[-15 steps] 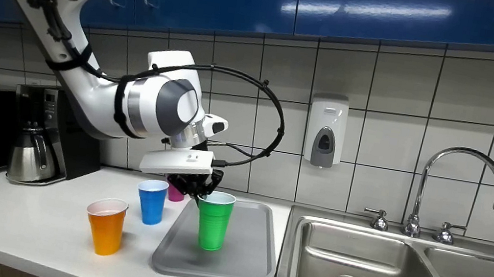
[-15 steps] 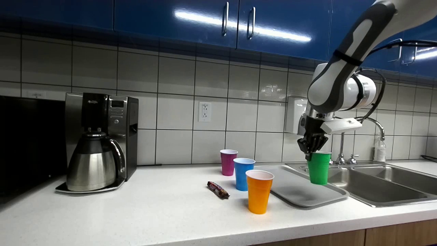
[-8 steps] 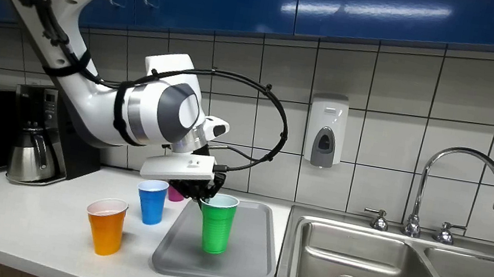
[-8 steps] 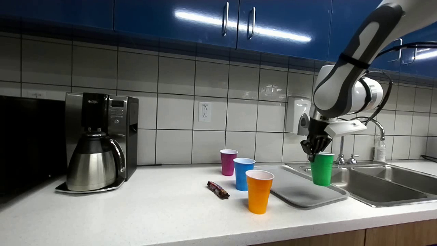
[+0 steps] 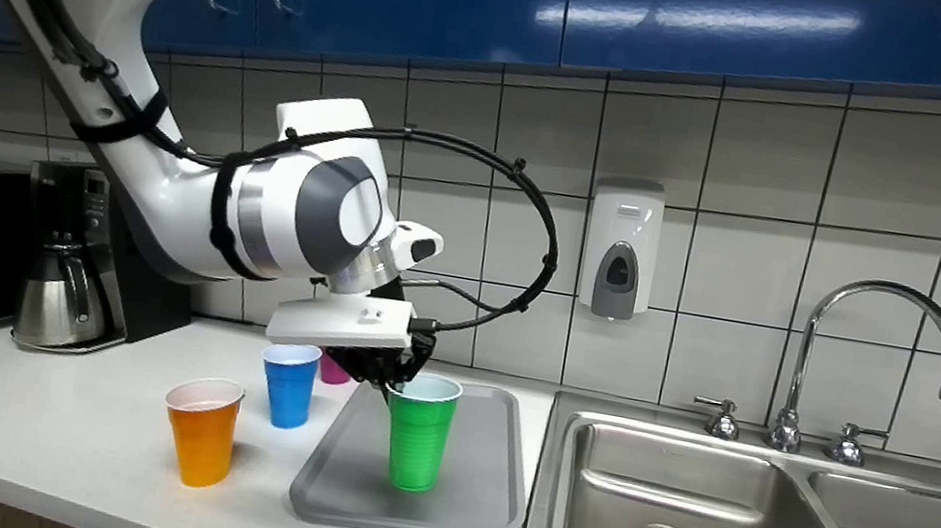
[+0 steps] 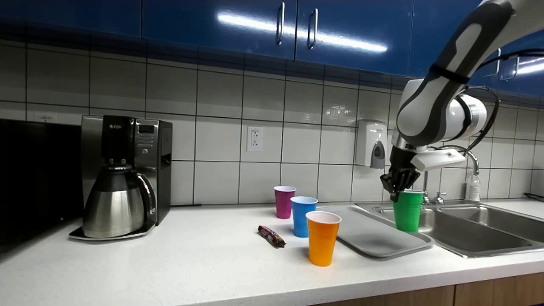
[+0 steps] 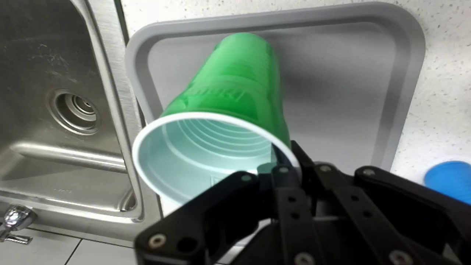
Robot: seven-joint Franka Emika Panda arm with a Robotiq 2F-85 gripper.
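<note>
A green cup [image 7: 239,84] with a white rim hangs from my gripper [image 7: 285,151], which is shut on its wall near the rim. In the wrist view one finger lies inside the cup and the other outside. The cup is roughly upright in both exterior views, green cup [image 5: 417,445] and green cup [image 6: 408,212]. Beneath it is a grey tray [image 5: 481,492]. A shadow on the tray stands apart from the cup's base, so the cup seems to hover a little above it. The fingertips are partly hidden by the rim in an exterior view, at the gripper [image 5: 390,393].
Left of the tray stand an orange cup [image 6: 323,242], a blue cup [image 6: 302,225] and a magenta cup [image 6: 284,204]. A wrapped bar [image 6: 272,236] lies beside them. The double sink [image 5: 538,520] borders the tray, with a faucet [image 5: 804,355] behind. A coffee maker [image 6: 146,170] stands farther off.
The arm has carried the green cup steadily to the right in both exterior views, and slightly lower. The tray and the other cups have stayed put. The grip has not changed.
</note>
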